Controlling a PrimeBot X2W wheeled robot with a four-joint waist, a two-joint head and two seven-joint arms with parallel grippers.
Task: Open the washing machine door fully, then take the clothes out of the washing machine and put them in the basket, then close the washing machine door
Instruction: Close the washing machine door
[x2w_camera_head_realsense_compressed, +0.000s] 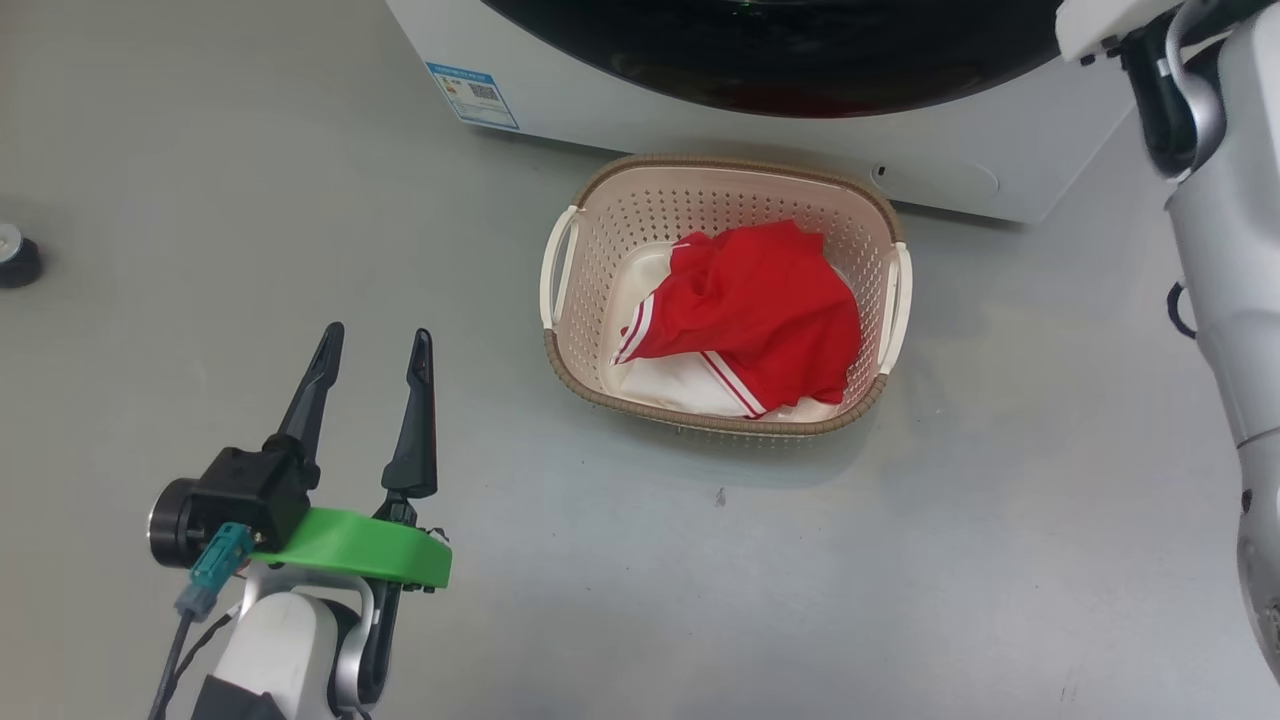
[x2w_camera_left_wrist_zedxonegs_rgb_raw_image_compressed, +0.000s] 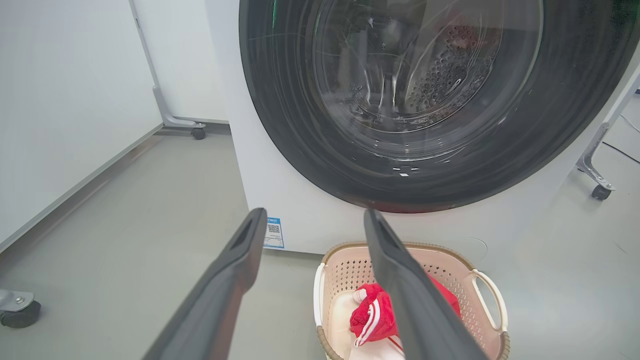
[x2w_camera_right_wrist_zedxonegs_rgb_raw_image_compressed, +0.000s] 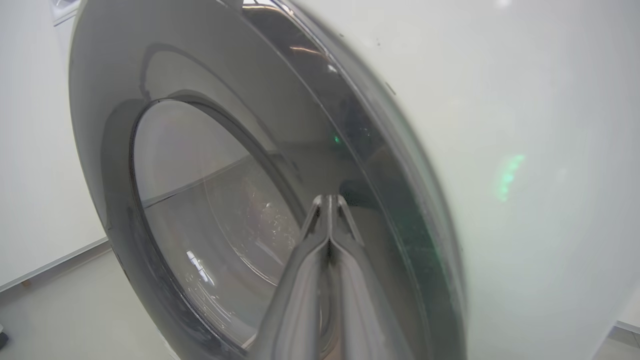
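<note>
The washing machine fills the top of the head view, and its glossy black washing machine door lies against the white front. Just in front of it stands the basket, with the red and white clothes heaped inside. My left gripper hangs open and empty over the floor, left of the basket. In the left wrist view the open left gripper points at the door, with basket and clothes below. My right gripper is shut on nothing, its tips at the door's dark ring.
My pale right arm rises along the right edge of the head view. A black caster sits on the grey floor at far left. Wheeled frame legs stand either side of the machine, and a white panel wall runs along the left.
</note>
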